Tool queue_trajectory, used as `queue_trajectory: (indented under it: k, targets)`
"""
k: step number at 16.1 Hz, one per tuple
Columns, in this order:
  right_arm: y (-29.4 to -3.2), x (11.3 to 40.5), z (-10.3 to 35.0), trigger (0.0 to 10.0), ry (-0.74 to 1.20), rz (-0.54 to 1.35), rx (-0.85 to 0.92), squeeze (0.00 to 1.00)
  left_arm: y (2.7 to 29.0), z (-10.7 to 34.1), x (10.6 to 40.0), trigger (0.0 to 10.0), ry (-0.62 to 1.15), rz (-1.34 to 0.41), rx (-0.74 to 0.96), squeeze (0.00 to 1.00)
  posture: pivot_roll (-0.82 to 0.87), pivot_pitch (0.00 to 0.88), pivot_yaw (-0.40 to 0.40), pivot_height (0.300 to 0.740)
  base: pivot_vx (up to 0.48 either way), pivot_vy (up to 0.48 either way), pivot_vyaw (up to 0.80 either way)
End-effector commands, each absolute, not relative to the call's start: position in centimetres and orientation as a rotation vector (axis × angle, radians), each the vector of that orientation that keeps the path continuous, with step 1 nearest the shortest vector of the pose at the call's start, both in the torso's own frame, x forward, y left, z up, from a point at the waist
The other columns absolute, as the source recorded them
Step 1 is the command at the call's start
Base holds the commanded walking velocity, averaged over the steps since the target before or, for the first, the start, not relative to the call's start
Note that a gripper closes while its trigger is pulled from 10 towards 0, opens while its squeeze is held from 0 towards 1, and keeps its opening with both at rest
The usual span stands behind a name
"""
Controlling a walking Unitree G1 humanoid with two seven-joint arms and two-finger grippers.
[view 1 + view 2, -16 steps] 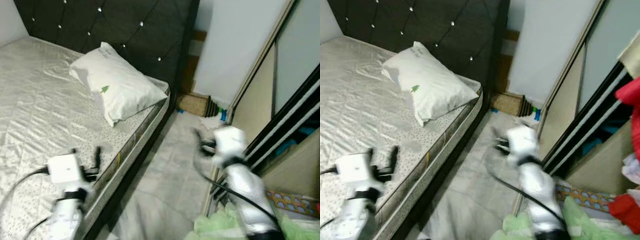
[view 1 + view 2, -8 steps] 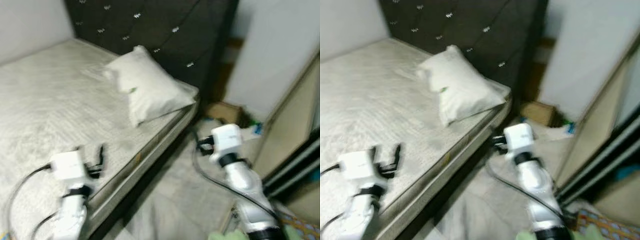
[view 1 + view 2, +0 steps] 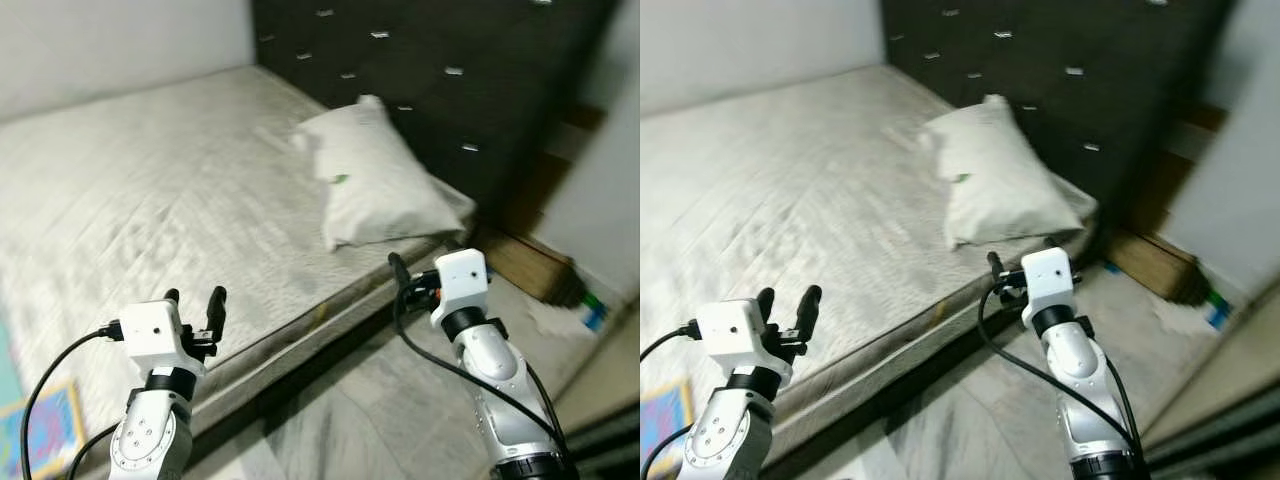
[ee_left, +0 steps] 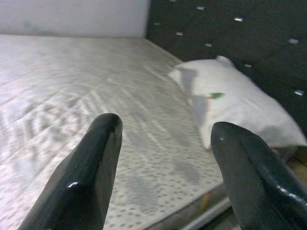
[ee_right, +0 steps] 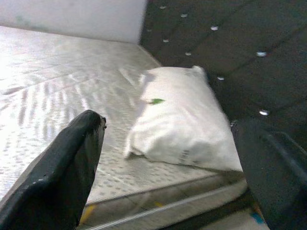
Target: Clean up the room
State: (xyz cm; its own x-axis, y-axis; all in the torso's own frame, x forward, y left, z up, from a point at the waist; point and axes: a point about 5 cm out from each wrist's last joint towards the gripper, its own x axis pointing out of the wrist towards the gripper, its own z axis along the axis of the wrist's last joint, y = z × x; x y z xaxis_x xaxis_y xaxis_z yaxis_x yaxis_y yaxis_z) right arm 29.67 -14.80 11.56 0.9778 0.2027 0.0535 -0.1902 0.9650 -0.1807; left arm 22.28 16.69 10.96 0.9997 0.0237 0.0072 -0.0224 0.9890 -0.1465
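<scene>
- Left eye view: the left gripper (image 3: 194,300) hung over the mattress (image 3: 150,190) near its edge, fingers apart and empty. The white pillow (image 3: 375,190) lay at the bed's far corner against the dark tufted headboard (image 3: 430,70).
- Right eye view: the right gripper (image 3: 1020,262) was raised over the tiled floor (image 3: 980,410) beside the bed, below the pillow's corner.
- Left wrist view: two black fingers (image 4: 91,177) stood spread, framing mattress and pillow.
- Right wrist view: its fingers (image 5: 62,167) were likewise parted, holding nothing, the pillow between them.
</scene>
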Motion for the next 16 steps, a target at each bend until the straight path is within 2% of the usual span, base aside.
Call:
queue_trajectory:
  k: [1,2,4,7,9,15,16]
  targets:
    - [-14.01,29.73,11.91,10.0,-0.082,0.229,-0.157,0.00,16.95,11.01,22.07,10.0,-0.004,0.026,-0.145,0.00,-0.05,0.102,-0.092,0.740,0.000,0.000,0.68]
    - [-13.88,29.74,11.88,10.0,-0.076,0.228,-0.132,0.00,16.90,11.02,22.07,10.0,-0.002,0.024,-0.147,0.00,-0.05,0.103,-0.094,0.740,0.000,0.000,0.40]
    - [-13.63,29.83,11.58,10.0,-0.018,0.205,0.061,0.00,16.93,11.05,22.04,10.0,-0.004,0.027,-0.156,0.00,-0.04,0.107,-0.093,0.740,0.000,0.000,0.00]
    - [-13.58,29.94,11.35,10.0,0.022,0.186,0.187,0.00,17.22,11.05,22.03,10.0,-0.004,0.056,-0.187,0.00,-0.04,0.114,-0.092,0.740,0.000,0.000,0.00]
    - [-13.51,30.11,11.42,10.0,0.006,0.175,0.103,0.00,17.38,11.19,22.09,10.0,-0.013,0.074,-0.210,0.00,-0.04,0.114,-0.090,0.740,0.000,0.000,0.00]
    - [-13.16,29.74,11.61,10.0,-0.023,0.206,0.078,0.00,17.60,11.17,22.34,10.0,-0.008,0.076,-0.212,0.00,-0.04,0.111,-0.090,0.740,0.000,0.000,0.00]
    - [-13.13,29.75,11.66,10.0,-0.030,0.213,0.071,0.00,17.59,11.17,22.39,10.0,-0.007,0.074,-0.212,0.00,-0.04,0.110,-0.090,0.740,0.000,0.000,0.80]
